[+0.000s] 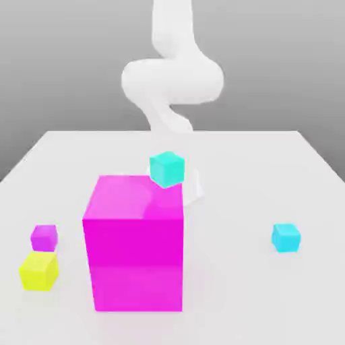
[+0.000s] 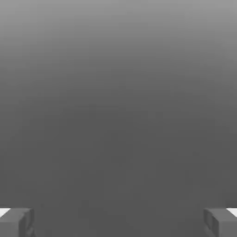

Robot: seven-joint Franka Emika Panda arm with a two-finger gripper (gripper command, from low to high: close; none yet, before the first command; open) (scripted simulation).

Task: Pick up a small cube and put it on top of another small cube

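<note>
The small sky-blue cube sits alone on the white table, toward the exterior view's right. The small turquoise-green cube stands on top of the big magenta cube, at its back right corner, close to the foot of the white arm. In the hand view my gripper is open. Its two grey fingertips stand far apart, with nothing between them and plain grey background beyond.
A big magenta cube rises in the middle front and hides part of the table behind it. A small purple cube and a small yellow cube sit one behind the other at the exterior view's left front.
</note>
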